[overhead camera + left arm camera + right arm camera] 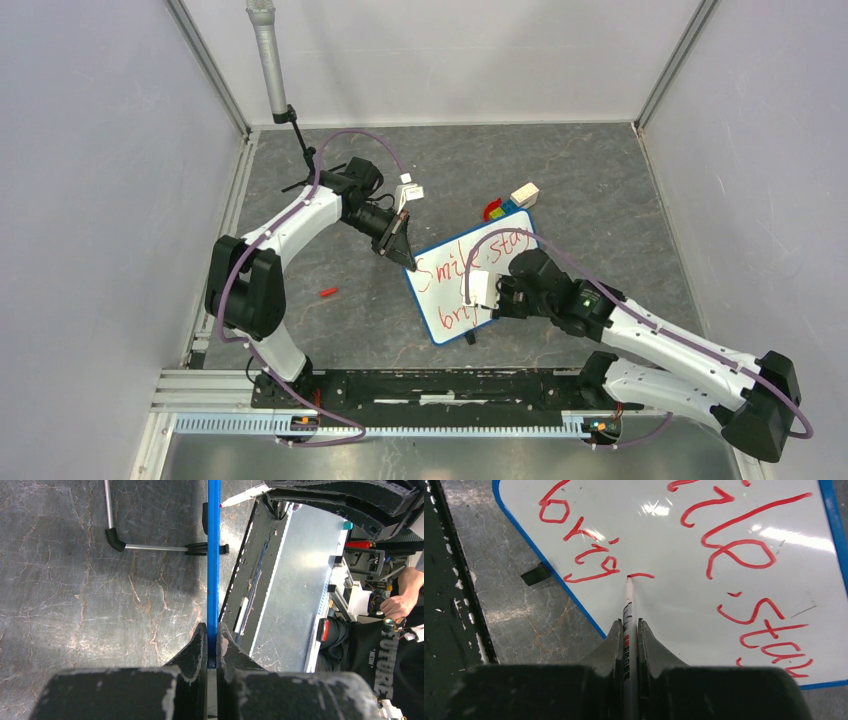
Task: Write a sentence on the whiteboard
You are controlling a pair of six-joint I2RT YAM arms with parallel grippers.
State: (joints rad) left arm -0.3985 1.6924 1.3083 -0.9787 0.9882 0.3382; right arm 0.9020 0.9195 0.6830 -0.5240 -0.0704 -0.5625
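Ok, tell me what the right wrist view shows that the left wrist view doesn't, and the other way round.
Right wrist only: the whiteboard face, the red sentence, and the marker shut in the right gripper, tip at the board just after "brig". Left wrist only: the left gripper shut on the board's blue rim seen edge-on, a wire leg, a person's hand beyond the table. Both: the blue rim and the dark stone-patterned table.

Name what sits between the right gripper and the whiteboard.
A white marker, clamped in the right gripper, tip on the whiteboard; right wrist view shows it.
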